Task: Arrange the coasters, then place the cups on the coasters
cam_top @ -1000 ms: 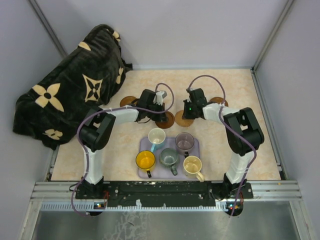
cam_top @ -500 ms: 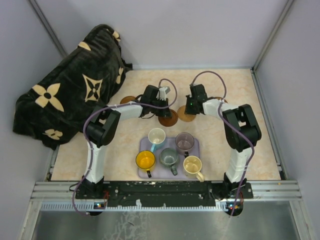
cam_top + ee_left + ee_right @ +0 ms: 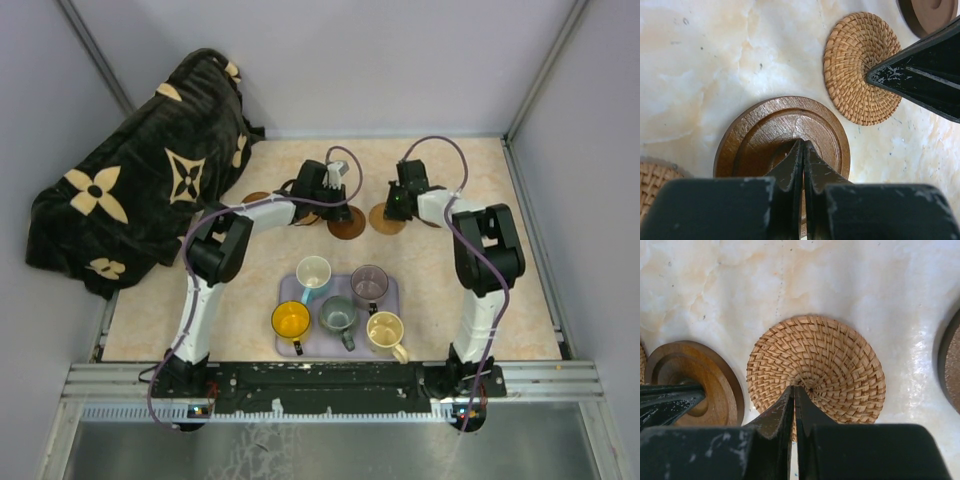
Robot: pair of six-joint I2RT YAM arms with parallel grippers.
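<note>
My left gripper [image 3: 803, 144] is shut, its tips resting on a dark wooden coaster [image 3: 760, 137] [image 3: 349, 226]. Just to its right my right gripper [image 3: 794, 388] is shut too, tips on a woven tan coaster [image 3: 835, 365] [image 3: 384, 221]. The two coasters lie side by side, a little apart. Another dark coaster [image 3: 930, 12] shows beyond the woven one, and one more coaster [image 3: 257, 201] lies to the left. The cups stand on the lavender tray [image 3: 392, 299]: white-blue [image 3: 313, 272], purple-grey [image 3: 369, 284], yellow-orange [image 3: 290, 320], grey-green [image 3: 338, 316], cream [image 3: 385, 330].
A black plush blanket [image 3: 140, 195] with cream flower shapes is heaped at the back left, partly off the table. Grey walls close the table at the back and sides. A woven coaster edge [image 3: 650, 185] shows at the left wrist view's lower left.
Both grippers have moved toward the back and to the right, staying shut. The dark wooden coaster and the woven coaster have slid the same way under their tips.
</note>
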